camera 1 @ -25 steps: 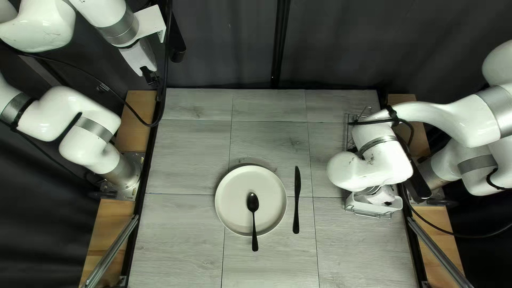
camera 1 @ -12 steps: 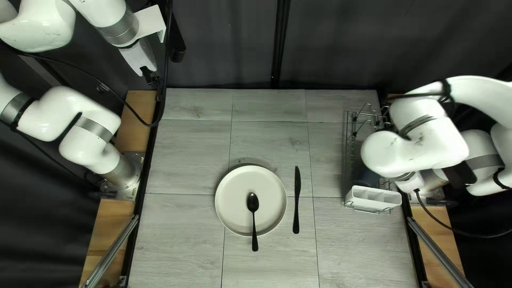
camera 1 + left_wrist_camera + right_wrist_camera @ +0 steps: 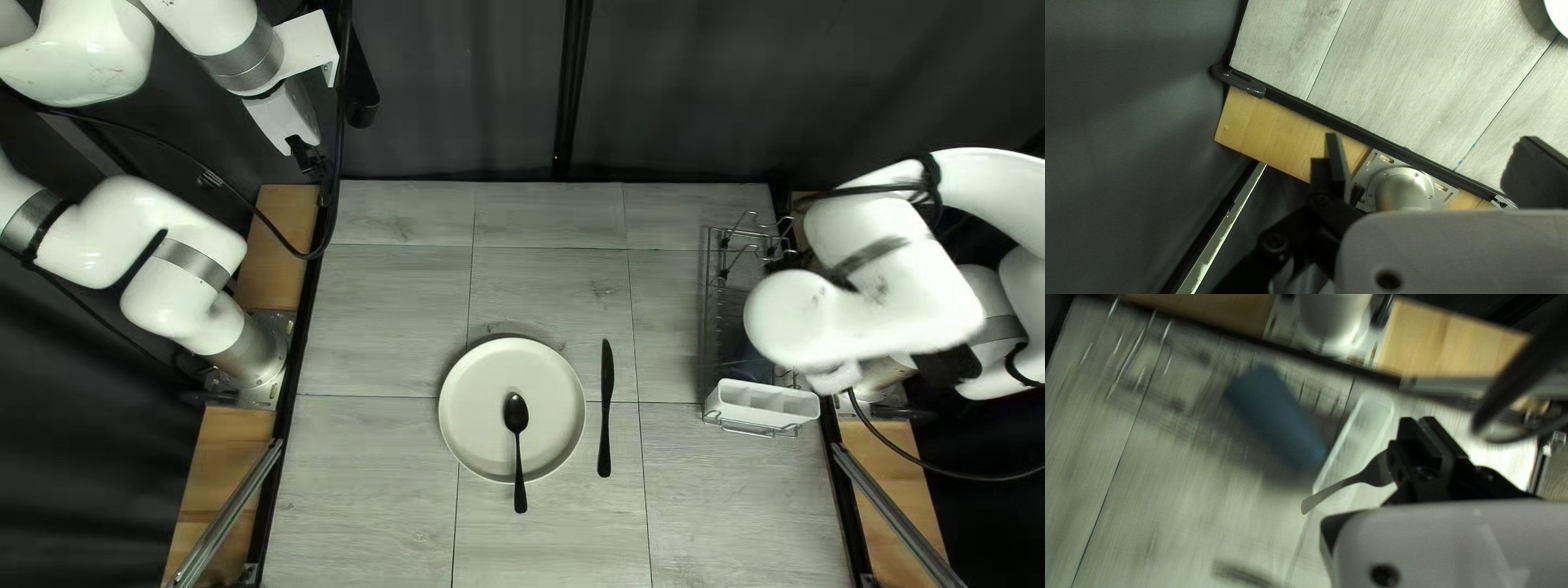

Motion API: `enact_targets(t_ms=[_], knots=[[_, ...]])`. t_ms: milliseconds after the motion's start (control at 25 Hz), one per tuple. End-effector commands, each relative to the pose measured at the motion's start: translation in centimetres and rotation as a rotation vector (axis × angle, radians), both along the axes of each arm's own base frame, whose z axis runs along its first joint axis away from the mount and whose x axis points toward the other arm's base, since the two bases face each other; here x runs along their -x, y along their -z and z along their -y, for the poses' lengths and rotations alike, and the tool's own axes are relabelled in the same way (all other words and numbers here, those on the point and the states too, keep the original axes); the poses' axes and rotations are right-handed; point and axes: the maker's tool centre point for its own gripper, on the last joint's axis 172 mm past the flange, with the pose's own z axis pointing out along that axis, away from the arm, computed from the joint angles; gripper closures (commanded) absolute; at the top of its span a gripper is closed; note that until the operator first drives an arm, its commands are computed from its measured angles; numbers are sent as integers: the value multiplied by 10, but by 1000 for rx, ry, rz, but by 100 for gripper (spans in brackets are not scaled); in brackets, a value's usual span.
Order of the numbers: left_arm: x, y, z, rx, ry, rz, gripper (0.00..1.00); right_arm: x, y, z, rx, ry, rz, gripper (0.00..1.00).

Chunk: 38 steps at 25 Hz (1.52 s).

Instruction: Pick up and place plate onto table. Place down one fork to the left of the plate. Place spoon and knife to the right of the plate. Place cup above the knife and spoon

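Observation:
A pale round plate (image 3: 479,408) lies on the table, with a black spoon (image 3: 516,414) resting on it, handle over the near rim. Right of the plate is a black knife (image 3: 605,436). A blue cup (image 3: 1279,422) lies on its side in the wire rack; my right arm partly covers it from above. My left gripper (image 3: 309,159) is beyond the table's far left corner; in its wrist view the left gripper (image 3: 1434,163) stands open and empty. My right gripper (image 3: 836,379) is at the rack's right; in its wrist view the right gripper (image 3: 1426,436) is shut on a fork (image 3: 1350,480), tines not visible.
A white cutlery holder (image 3: 762,405) stands at the near end of the wire rack (image 3: 710,305), near the table's right edge. A cable (image 3: 332,142) hangs along my left arm.
My right arm has swung toward the right of the top left view, uncovering the cutlery holder and much of the rack. My left arm, the plate, spoon and knife have stayed put.

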Motion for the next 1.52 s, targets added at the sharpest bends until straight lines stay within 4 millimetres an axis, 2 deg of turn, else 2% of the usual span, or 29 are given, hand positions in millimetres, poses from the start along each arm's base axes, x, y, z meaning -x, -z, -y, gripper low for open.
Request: enact_targets(t_ms=[40,360,400,520,560,680,760,1040,1080,1120,1160,1280,1520], knots=[[0,0,0,0,0,0,0,-15,0,1,16,-45,21,100],[0,0,0,0,0,0,0,-15,0,1,16,-45,21,100],[0,0,0,0,0,0,0,-21,6,2,33,-67,18,100],[0,0,0,0,0,0,0,-60,24,-21,4,-139,17,100],[0,0,0,0,0,0,0,-84,28,-34,-1,-196,38,100],[0,0,0,0,0,0,0,-124,41,-44,24,-312,84,100],[0,0,0,0,0,0,0,-150,56,-45,43,-391,109,100],[0,0,0,0,0,0,0,-153,61,-47,67,-409,105,100],[0,0,0,0,0,0,0,-165,69,-58,76,-426,109,100],[0,0,0,0,0,0,0,-169,72,-61,82,-437,111,100],[0,0,0,0,0,0,0,-181,84,-61,98,-461,117,100],[0,0,0,0,0,0,0,-206,103,-44,108,-510,153,100],[0,0,0,0,0,0,0,-233,131,-26,113,-577,262,100]])
